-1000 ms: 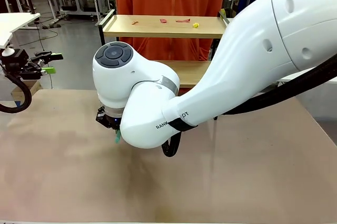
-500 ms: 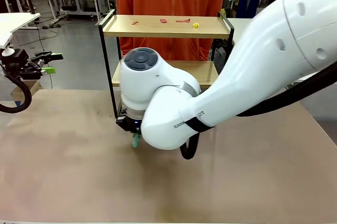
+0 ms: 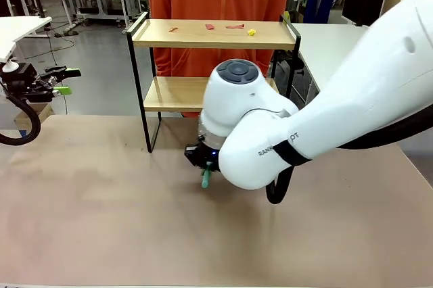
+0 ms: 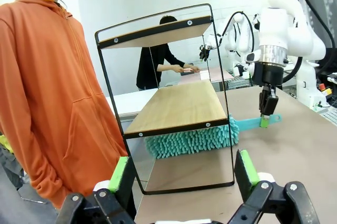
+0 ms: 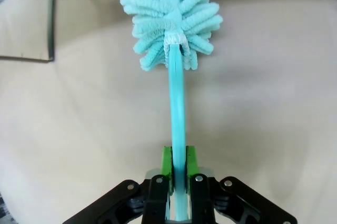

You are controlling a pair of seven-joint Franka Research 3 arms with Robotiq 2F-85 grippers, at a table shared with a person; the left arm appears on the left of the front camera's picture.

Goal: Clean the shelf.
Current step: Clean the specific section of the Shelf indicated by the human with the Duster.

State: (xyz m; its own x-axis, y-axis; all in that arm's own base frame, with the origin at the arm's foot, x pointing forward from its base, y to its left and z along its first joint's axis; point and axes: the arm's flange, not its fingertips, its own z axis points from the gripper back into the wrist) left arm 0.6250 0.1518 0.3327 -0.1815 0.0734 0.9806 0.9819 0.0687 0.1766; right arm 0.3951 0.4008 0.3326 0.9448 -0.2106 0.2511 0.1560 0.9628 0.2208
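Shelf [image 3: 203, 36] boards sit above the teal duster [image 4: 189, 140]; right gripper [image 5: 178, 163], pinching its handle, should lift, then sweep.

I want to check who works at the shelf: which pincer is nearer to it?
Right. The right pincer is just in front of the shelf, shut on a teal duster whose head lies under the lower board. The left pincer hangs open, far off at the robot's left.

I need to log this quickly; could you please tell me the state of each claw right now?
Left claw: open, holding nothing.
Right claw: closed on the handle of the teal duster.
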